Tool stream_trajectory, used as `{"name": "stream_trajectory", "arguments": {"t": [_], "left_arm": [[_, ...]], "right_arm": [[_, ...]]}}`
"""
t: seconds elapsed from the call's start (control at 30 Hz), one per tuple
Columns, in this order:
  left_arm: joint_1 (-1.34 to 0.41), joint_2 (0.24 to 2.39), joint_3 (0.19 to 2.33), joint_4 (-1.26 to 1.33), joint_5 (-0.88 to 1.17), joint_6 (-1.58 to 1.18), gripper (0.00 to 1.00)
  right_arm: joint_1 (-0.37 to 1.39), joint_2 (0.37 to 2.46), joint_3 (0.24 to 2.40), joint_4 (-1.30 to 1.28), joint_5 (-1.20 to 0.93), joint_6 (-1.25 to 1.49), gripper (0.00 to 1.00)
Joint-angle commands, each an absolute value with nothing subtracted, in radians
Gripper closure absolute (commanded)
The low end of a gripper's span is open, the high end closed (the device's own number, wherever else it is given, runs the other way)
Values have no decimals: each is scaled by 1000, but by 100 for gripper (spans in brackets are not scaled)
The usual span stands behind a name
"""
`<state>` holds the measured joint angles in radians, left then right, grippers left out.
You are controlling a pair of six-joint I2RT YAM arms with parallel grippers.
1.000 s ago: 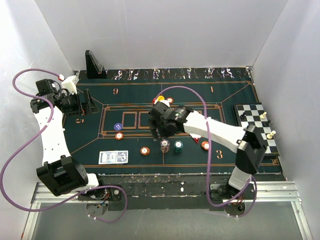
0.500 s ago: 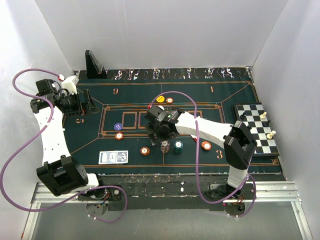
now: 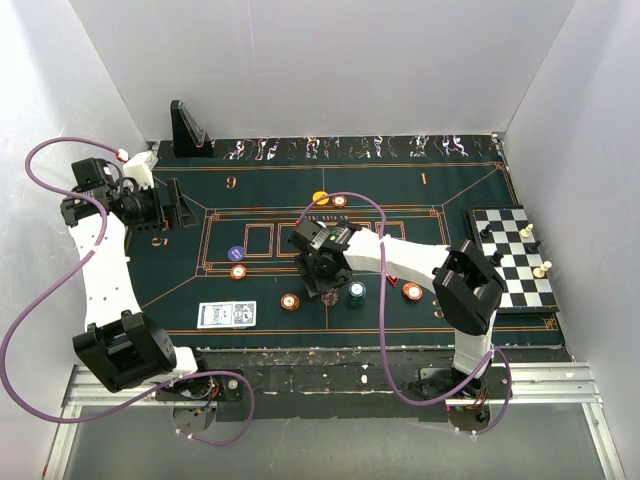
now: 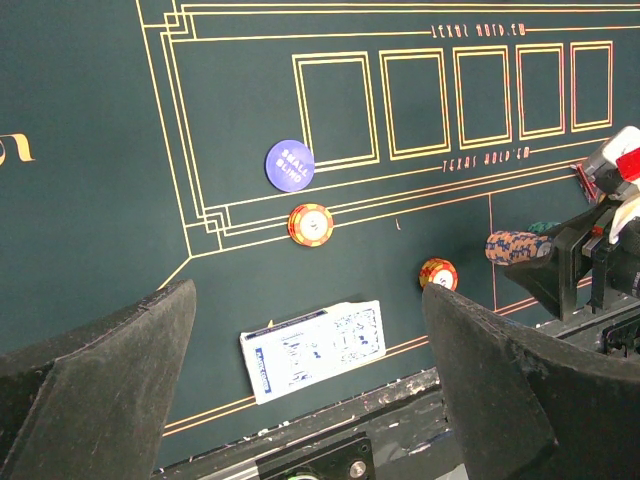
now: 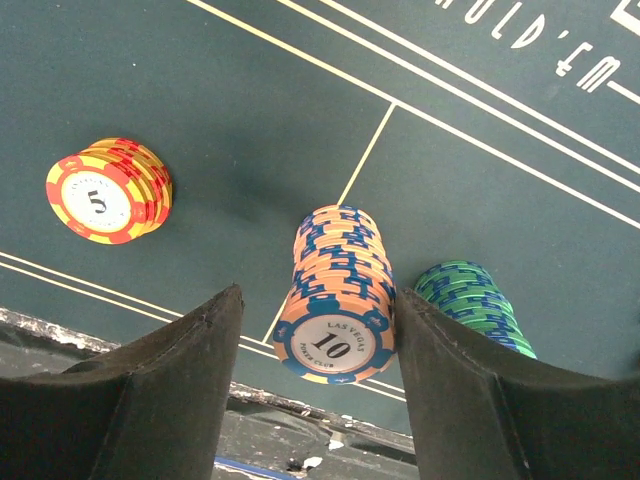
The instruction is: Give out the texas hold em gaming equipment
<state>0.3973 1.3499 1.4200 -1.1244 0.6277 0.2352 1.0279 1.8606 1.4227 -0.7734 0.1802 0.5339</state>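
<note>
A: What is the right hand (image 5: 317, 292) doing?

B: It points down at the green felt desk (image 5: 200, 90). Its two black fingers (image 5: 170, 380) are spread either side of a tall stack of orange-and-blue round poker chips (image 5: 335, 300), the top chip marked 10. It is not pinching yet. The finger toward the desk's right edge is at the chips or almost so. The other stands off, with felt showing between.

A: How should the grasp go?

B: As I judge it, the hand should centre first so that both fingers meet the column together. Otherwise the closer finger will shove the chips sideways and they may spill. Then it should close gently and lift straight up.

A: What crowds it?

B: A shorter stack of teal-and-blue chips (image 5: 470, 300) stands just beside the tall one, toward the right edge and right behind the closer finger, so it is likely to get nudged. A stack of red-and-yellow chips (image 5: 108, 190), marked 5, sits well apart toward the left edge. The desk's scuffed near edge (image 5: 300, 415) runs close by the tall stack, so there is little room to draw back. The open felt lies toward the far edge.

A: And elsewhere?

B: The left hand (image 4: 308, 292) hovers wide open and empty above the left part of the desk. Beneath it, a small pile of blue-patterned playing cards (image 4: 313, 345) lies by the near edge, with a round blue disc (image 4: 289, 164) farther in. A black-and-white chessboard (image 3: 515, 255) lines the right edge, and a black wedge-shaped stand (image 3: 188, 128) sits at the far left corner.
</note>
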Motion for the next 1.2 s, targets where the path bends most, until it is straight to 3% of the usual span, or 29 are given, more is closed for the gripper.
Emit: {"name": "stream_trajectory", "arguments": {"t": [0.0,0.67,0.97,1.17], "left_arm": [[403,1331,1460,-1129,624,241,2],[402,1328,1445,-1120,614,241,2],[403,1321,1434,-1115,614,238,2],[402,1335,1436,-1109,600,235,2]], "right_arm": [[1028,1867,1413,-752,173,531,35],[1026,1812,1451,-821,302,540,68],[1028,1812,1614,-893,313,531,68],[1034,1943,1826,-903,253,486,69]]}}
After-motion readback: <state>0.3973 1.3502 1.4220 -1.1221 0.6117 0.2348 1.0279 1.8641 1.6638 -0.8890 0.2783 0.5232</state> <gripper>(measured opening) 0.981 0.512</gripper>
